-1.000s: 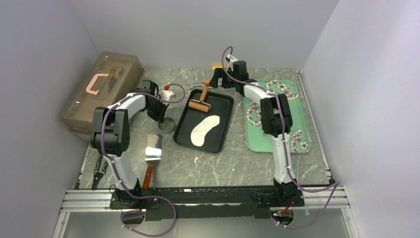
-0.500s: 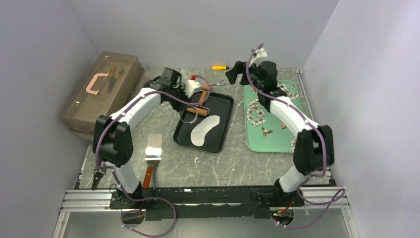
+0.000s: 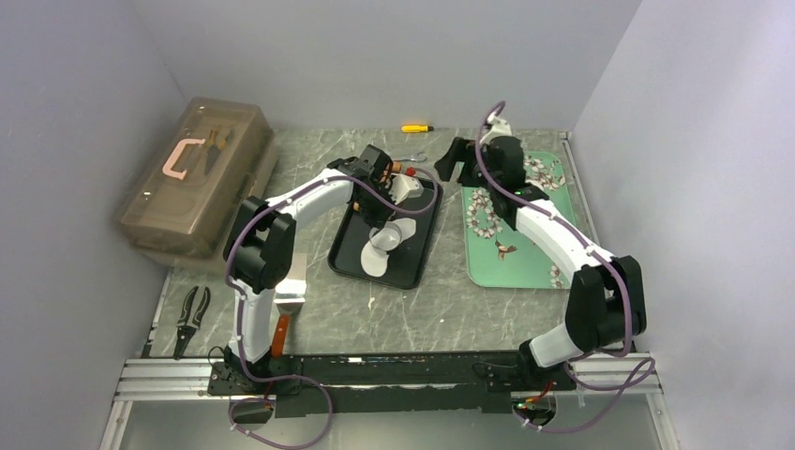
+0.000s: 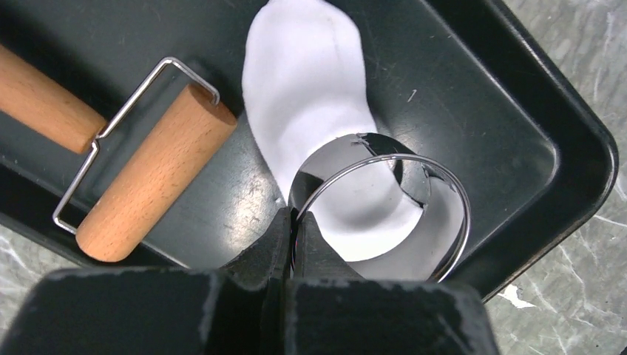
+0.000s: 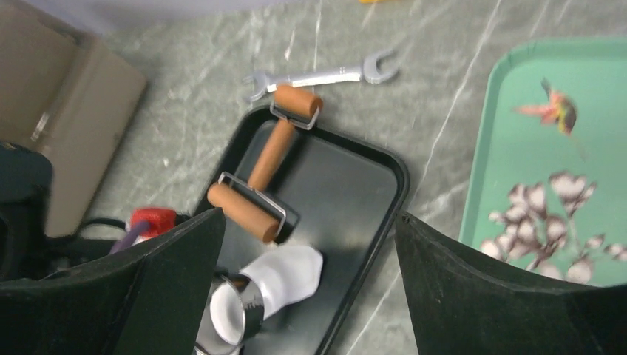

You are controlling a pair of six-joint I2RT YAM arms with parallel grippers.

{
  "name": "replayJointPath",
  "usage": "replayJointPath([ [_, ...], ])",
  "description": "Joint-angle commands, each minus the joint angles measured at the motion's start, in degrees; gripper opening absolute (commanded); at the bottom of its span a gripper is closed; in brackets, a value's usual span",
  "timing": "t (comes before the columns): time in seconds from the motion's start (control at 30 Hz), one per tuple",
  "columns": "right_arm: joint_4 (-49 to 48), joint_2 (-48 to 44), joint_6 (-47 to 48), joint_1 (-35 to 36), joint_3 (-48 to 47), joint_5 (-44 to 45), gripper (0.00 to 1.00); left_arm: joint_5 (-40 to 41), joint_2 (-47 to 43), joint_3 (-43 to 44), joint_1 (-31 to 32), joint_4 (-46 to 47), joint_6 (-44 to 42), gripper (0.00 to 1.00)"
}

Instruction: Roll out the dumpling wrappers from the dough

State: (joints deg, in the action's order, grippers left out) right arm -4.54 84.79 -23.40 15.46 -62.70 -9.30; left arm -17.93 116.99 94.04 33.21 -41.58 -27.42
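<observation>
**A:** Where does the dough (image 4: pixel 307 89) lie?

**B:** It lies flat in the black tray (image 4: pixel 488 96) as a long, curved white sheet. In the left wrist view it runs from the top of the picture down towards the left gripper (image 4: pixel 295 222).

**A:** And what is that gripper doing?

**B:** Its fingers are pressed together on the wall of a shiny ring cutter (image 4: pixel 336 166), pinching the metal at the side nearest the camera. The ring stands out in front of the fingertips, over the middle of the sheet. White dough fills most of the circle, and dark tray shows at its right side.

**A:** Is the ring pushed into the dough?

**B:** That cannot be told from these views. The rim lies over the middle of the sheet, but whether it presses down is not clear.

**A:** What else is in the tray?

**B:** A wooden roller (image 4: pixel 151 174) with a wire frame lies to the left of the dough. The end of its barrel is just beside the sheet's edge.

**A:** And the right gripper (image 5: pixel 309 218)?

**B:** It is spread wide with nothing between its fingers. From above it hangs near the far right corner of the black tray, beside the green tray (image 3: pixel 525 253), well apart from the dough. Its own camera looks down on the roller, the sheet and the ring. A wrench (image 5: pixel 325 74) lies on the bench (image 5: pixel 185 81) just past the tray's far edge.
</observation>
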Motion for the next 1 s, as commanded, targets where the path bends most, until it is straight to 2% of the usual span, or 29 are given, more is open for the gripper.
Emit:
replayJointPath([
  [0.0, 9.71, 0.66, -1.62, 6.76, -1.52, 10.85, 0.87, 1.09, -0.86, 0.31, -0.39, 0.41, 2.55, 0.00],
  [0.23, 11.24, -0.79, -4.32, 7.98, -0.27, 12.90, 0.88, -0.25, 0.69, 0.74, -0.80, -0.86, 3.81, 0.00],
  [0.4, 12.32, -1.36, -5.60, 8.42, 1.81, 13.18, 0.97, -2.36, 1.48, -0.16, -1.51, -0.49, 4.98, 0.00],
  [0.7, 12.31, -4.75, -7.86, 8.35, 5.53, 17.54, 0.98, -0.80, 2.67, -0.82, -2.05, 1.14, 5.55, 0.00],
  [0.93, 14.55, -6.19, -7.40, 8.31, 5.77, 17.43, 0.99, -1.25, 4.25, -1.30, -2.07, 1.29, 5.57, 0.00],
  [0.97, 15.19, -6.80, -7.14, 8.34, 5.75, 17.46, 1.00, -1.67, 4.10, -1.31, -2.13, 1.27, 5.68, 0.05],
])
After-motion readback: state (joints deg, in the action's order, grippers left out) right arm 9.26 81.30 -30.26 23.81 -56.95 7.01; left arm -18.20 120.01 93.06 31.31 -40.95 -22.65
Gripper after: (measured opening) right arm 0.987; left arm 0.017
